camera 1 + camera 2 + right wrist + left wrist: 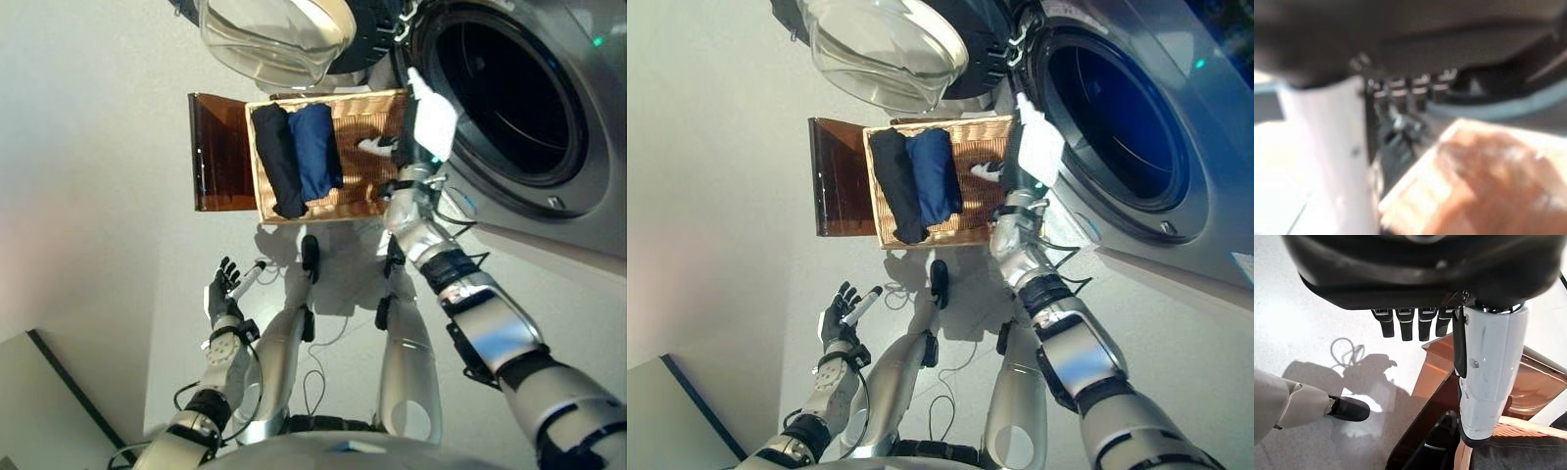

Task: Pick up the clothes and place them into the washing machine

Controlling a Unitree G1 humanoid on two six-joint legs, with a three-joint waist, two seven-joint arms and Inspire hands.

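A woven basket point(370, 105) stands on a stand in front of the washing machine point(578, 147). In it lie a folded black garment point(278, 162) and a folded blue garment point(315, 152) side by side. My right hand point(416, 132) hovers over the basket's right end, beside the machine's dark drum opening point(509, 98), with its white thumb pointing left, its fingers straight and nothing in it. My left hand point(225, 289) hangs low over the floor, open and empty.
The machine's glass door point(274, 39) stands swung open just beyond the basket. A brown translucent stand sticks out from under the basket's left side. Pale floor point(98, 196) stretches to the left.
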